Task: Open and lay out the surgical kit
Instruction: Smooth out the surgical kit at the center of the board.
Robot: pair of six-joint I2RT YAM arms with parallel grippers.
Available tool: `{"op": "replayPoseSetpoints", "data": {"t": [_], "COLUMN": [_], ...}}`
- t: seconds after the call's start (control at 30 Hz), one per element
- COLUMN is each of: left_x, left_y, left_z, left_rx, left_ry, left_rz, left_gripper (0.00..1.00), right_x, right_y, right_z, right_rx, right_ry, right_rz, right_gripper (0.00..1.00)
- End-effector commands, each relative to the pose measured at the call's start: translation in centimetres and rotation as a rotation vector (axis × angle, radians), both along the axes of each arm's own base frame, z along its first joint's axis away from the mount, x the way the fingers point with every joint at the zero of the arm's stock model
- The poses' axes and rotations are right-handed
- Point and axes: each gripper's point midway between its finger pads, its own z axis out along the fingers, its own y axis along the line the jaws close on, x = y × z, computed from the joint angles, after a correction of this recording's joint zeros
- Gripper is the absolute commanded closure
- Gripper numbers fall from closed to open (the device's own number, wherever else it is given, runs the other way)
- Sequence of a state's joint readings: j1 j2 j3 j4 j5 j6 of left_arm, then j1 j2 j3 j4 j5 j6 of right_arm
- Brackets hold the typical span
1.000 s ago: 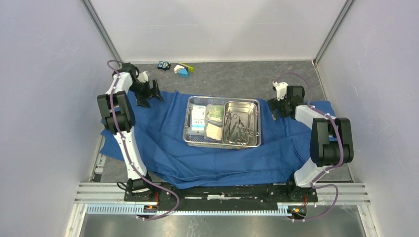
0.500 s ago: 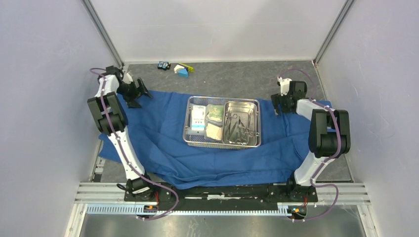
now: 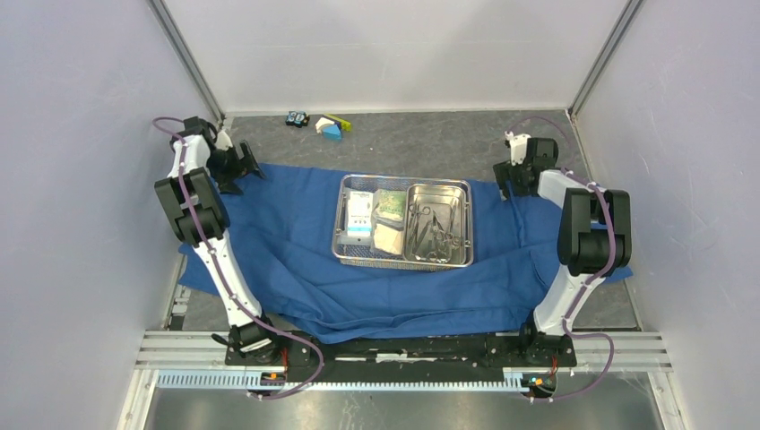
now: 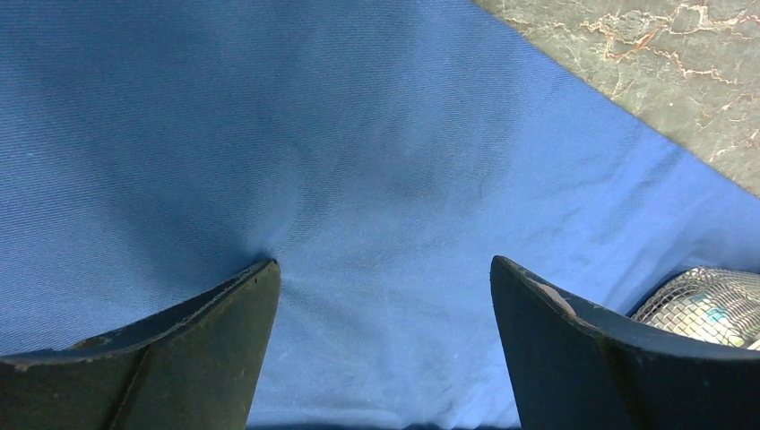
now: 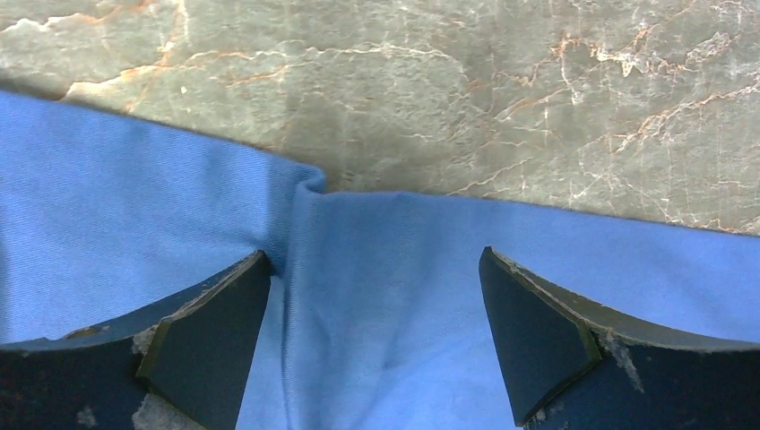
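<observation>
Surgical kit (image 3: 405, 262) sits mid-table (image 3: 421, 143), already unwrapped.

The wrap (image 3: 287, 260), the largest piece, is a soft blue cloth spread flat under everything, rumpled along its near edge. It looks light and limp: it should drag and bunch rather than slide as a sheet, so it is best pinched at an edge or corner. Pulling it with the load on top may shift the load.

The tray (image 3: 403, 177), a wire-mesh steel rectangle, rests on the middle of the wrap. It is stiff and likely the heaviest item, and its rim offers the surest hold.

The pan (image 3: 468, 224) fills the tray's right half. It is smooth steel, probably slippery, so the lip is the place to grip it.

Three packets (image 3: 359, 215) lie in the tray's left half, thin and crinkly, each easiest to take by an edge.

The instruments (image 3: 435, 231) lie heaped in the pan, slim and hard. They are tangled, so one may snag another when lifted.

The left gripper (image 4: 384, 269) is at the wrap's far-left corner with its fingers (image 4: 206, 331) spread wide. One tip dimples the cloth, and nothing is gripped.

The right gripper (image 5: 375, 255) hangs over the far-right edge with its fingers (image 5: 206, 331) equally wide apart, one tip just beside a small fold, holding nothing.
</observation>
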State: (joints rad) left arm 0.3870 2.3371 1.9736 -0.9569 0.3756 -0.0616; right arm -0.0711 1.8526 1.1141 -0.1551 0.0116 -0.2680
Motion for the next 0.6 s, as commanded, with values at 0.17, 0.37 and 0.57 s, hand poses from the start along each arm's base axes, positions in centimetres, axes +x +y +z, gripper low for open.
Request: {"op": "replayPoseSetpoints", "data": {"t": [0.17,0.37,0.57], "left_x": [-0.3,-0.4,-0.5], "left_y": [3.5,3.1,3.1], "left_z": [-1.9,-1.6,-0.9], "left_rx": [0.169,0.153,0.17], "left_ry": [-0.012,-0.022,-0.04], "left_rz": [-0.057,-0.067,-0.093], "left_gripper": [0.05,0.05,0.05], "right_x": [1.1,0.7,-0.5], "right_y": [-3.0,-4.0,-6.0], "right_z": [2.8,6.9,6.3], "right_rx": [0.183,0.25,0.247], "right_ry": [-0.073,-0.209,-0.212], "right_rz": [-0.07,-0.094,-0.159], "right_gripper": [0.02,0.02,0.02]}}
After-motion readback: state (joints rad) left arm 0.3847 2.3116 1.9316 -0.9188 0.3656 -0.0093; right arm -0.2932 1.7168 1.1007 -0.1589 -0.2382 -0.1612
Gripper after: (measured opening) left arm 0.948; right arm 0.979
